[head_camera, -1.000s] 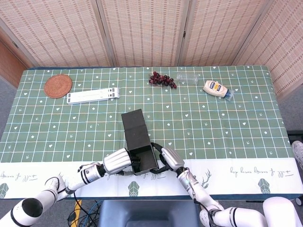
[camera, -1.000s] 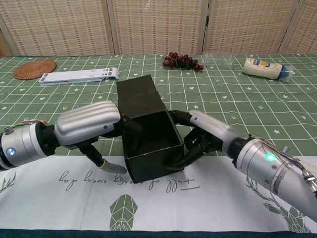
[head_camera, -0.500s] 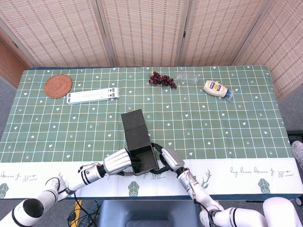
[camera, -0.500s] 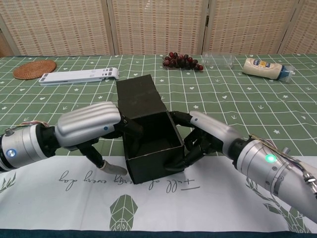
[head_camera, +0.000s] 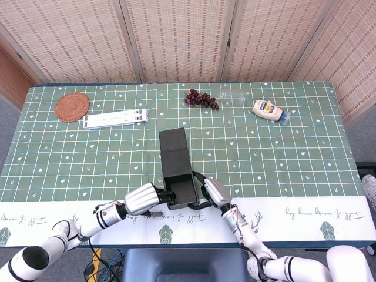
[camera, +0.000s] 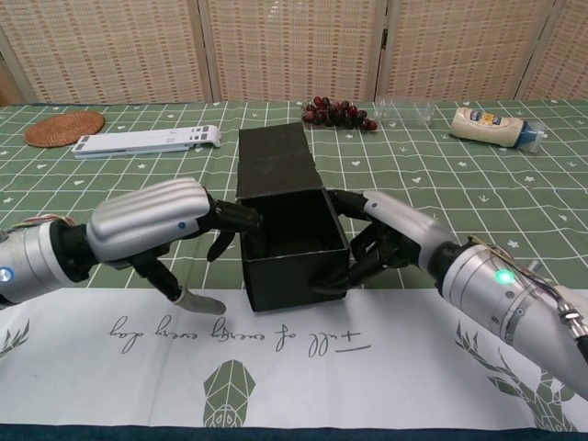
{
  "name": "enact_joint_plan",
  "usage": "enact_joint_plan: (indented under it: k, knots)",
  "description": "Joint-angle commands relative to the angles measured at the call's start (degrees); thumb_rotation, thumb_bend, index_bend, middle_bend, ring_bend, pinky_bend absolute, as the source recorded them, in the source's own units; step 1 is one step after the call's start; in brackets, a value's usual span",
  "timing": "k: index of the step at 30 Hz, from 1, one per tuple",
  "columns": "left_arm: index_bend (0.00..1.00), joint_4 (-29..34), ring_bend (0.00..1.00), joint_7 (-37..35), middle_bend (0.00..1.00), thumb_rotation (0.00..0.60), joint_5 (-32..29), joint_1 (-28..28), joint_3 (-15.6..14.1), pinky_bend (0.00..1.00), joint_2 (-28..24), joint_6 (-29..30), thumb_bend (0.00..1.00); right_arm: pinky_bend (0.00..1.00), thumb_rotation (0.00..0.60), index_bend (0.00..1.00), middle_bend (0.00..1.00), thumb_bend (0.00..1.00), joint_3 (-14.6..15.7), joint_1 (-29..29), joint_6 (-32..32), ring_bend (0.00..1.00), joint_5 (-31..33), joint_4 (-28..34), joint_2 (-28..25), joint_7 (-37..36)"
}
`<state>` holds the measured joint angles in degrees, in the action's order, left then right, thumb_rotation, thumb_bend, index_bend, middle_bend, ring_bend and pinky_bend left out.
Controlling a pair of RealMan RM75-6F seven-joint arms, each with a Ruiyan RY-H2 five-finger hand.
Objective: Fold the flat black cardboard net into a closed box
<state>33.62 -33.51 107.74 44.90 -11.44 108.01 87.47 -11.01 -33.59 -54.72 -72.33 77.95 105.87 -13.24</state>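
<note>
The black cardboard box (camera: 292,241) is standing formed near the bench's (head_camera: 282,158) front edge, lid flap lying open behind. The right hand is gripping its side and the left hand (camera: 152,225) is letting go; closing remains.

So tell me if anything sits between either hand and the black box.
Nothing visible does. The left hand and right hand already touch opposite sides of the black box; its lid flap lies open behind it.

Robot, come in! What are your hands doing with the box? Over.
Right hand holds the black box by its side; left hand is letting go. Lid flap open, lying back. Nothing in the way.
</note>
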Motion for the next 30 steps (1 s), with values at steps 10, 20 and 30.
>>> enact_joint_plan:
  k: [10, 20, 30]
  knots:
    - [0.29, 3.63, 0.57, 0.98, 0.27, 0.600, -1.78, -1.01, 1.60, 0.93, -2.62, 0.45, 0.13, 1.00, 0.600, 0.29, 0.41, 0.52, -2.33, -0.17, -0.07, 0.85, 2.28, -2.72, 0.95, -0.86]
    - [0.25, 10.01, 0.57, -2.31, 0.24, 0.600, -7.00, -3.18, 5.38, 0.93, -6.10, -0.39, 0.13, 1.00, 0.600, 0.15, 0.34, 0.52, -5.07, -1.85, 1.31, 0.85, 4.64, -4.75, 2.73, -1.07]
    - [0.23, 17.19, 0.57, -3.43, 0.22, 0.600, -10.68, -5.26, 7.34, 0.93, -9.58, -3.35, 0.13, 1.00, 0.600, 0.00, 0.15, 0.46, -5.48, -3.71, 3.53, 0.75, 6.09, -4.63, 4.71, 0.16]
